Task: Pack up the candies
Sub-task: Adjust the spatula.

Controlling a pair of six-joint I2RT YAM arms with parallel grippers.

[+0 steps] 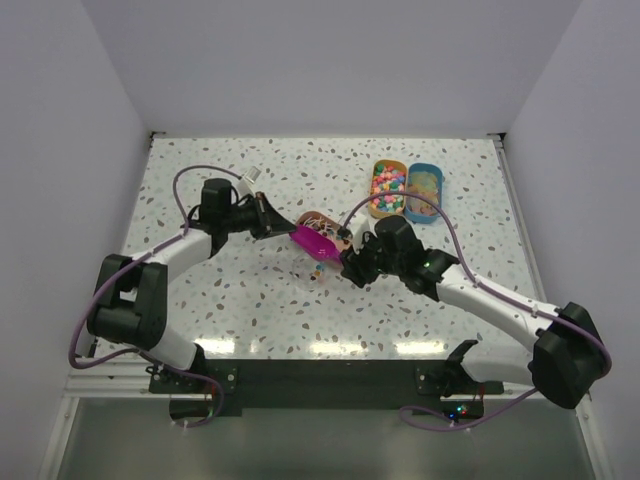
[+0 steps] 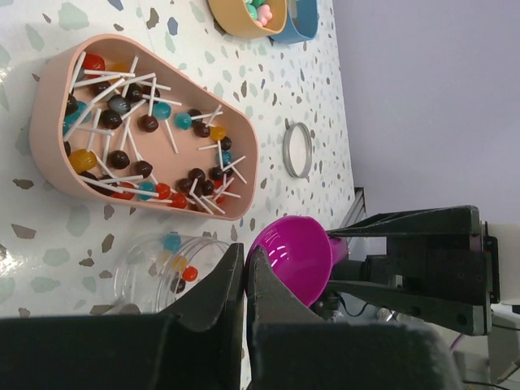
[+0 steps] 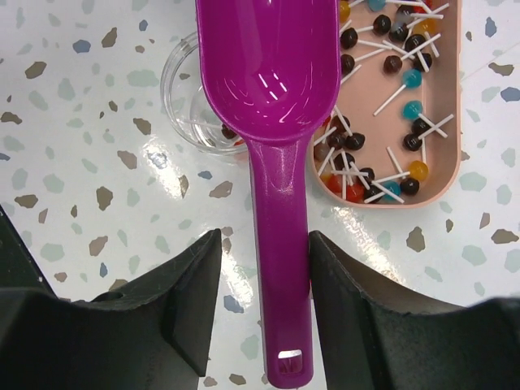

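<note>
The candies [image 2: 146,123] are small dark, red, teal and orange lollipops with white sticks, heaped in a pink tray [image 2: 49,122]. A few more lie in the clear jar [image 2: 154,268] beside it. The purple scoop [image 3: 272,81] hangs empty over the jar [image 3: 183,106] and the tray's edge [image 3: 447,162]. My left gripper [image 2: 245,248] is shut on the rim of the scoop's bowl [image 2: 296,256]. Around the scoop's handle my right gripper [image 3: 264,240] stands open, with a gap on its left side. In the top view the scoop [image 1: 312,241] bridges both grippers.
At the back right stand an orange tray of bright pastel candies [image 1: 386,188] and a blue tray of pale tan candies [image 1: 424,190]. A round lid ring [image 2: 298,149] lies on the speckled table beyond the pink tray.
</note>
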